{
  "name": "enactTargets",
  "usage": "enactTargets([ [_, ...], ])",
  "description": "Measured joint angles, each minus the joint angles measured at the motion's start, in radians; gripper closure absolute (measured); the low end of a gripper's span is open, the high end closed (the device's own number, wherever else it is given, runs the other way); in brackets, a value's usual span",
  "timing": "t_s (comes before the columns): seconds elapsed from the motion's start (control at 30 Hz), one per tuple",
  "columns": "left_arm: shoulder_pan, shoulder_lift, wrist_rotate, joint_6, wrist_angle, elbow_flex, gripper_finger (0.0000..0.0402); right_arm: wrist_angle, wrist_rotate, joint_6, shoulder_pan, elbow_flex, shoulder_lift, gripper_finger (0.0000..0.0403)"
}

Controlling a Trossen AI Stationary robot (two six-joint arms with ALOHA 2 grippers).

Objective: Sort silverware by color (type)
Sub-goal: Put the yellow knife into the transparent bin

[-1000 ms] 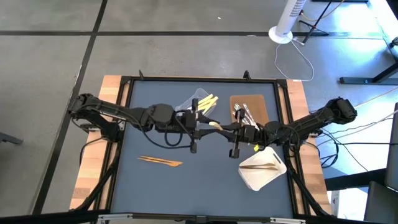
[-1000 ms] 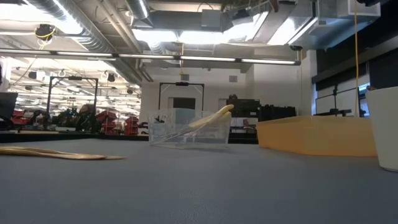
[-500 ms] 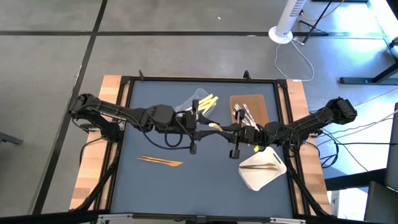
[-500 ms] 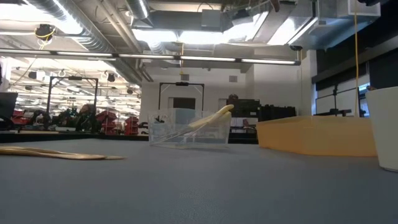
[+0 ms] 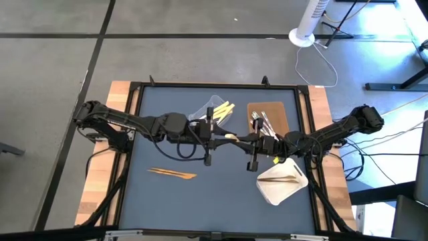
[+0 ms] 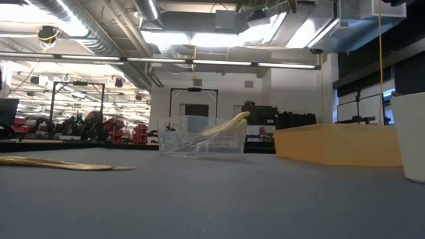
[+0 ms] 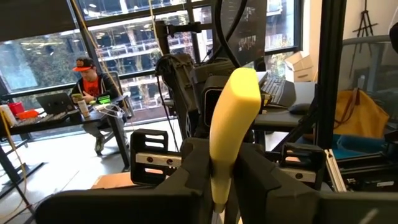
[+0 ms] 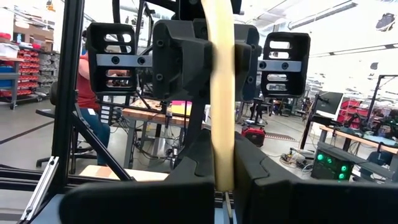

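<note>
A pale yellow utensil (image 5: 231, 136) hangs above the middle of the table between my two grippers. My left gripper (image 5: 222, 138) comes from the table's left and my right gripper (image 5: 242, 140) from its right, and both are shut on the utensil. More pale yellow utensils (image 5: 224, 108) lean in the clear tub (image 5: 211, 112). Shiny silver ones (image 5: 260, 122) lie on the brown tray (image 5: 270, 115). Two orange-brown ones (image 5: 172, 173) lie flat on the mat at the near left. My left gripper pinches the yellow utensil's narrow part (image 7: 219, 182) between its two fingers. The fingers point level from the table's left and lie across the utensil. Its broad end (image 7: 239, 93) sticks up above the fingers, clear of the table. My right gripper pinches the same utensil (image 8: 222, 171) between its two fingers, coming about level from the table's right, fingers across it. The utensil runs upright from the fingers, lifted clear of the table.
A white tray (image 5: 270, 192) with pale sticks in it sits at the near right, under the right arm. The low view shows the tub (image 6: 202, 137), the brown tray (image 6: 335, 145) and the white tray's wall (image 6: 414, 136). Bare mat lies near the front edge.
My left gripper's fingers have shut on the pale yellow utensil, of which less shows from above than before. Both arms have kept their places, and the utensil stays up between them.
</note>
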Motion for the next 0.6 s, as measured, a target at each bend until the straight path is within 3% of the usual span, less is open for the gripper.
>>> enactTargets([
  [0.27,0.000,0.000,-0.012,-0.003,-0.001,0.000,0.0361,0.000,0.005,0.000,0.000,0.000,0.000,0.0382],
  [0.43,0.001,0.000,-0.029,-0.003,-0.005,0.000,0.0359,0.002,0.018,0.008,-0.001,0.000,0.000,0.0317],
  [0.6,0.001,-0.001,-0.032,-0.031,-0.033,0.000,0.0358,-0.011,0.105,0.006,0.002,0.000,-0.004,0.0254],
])
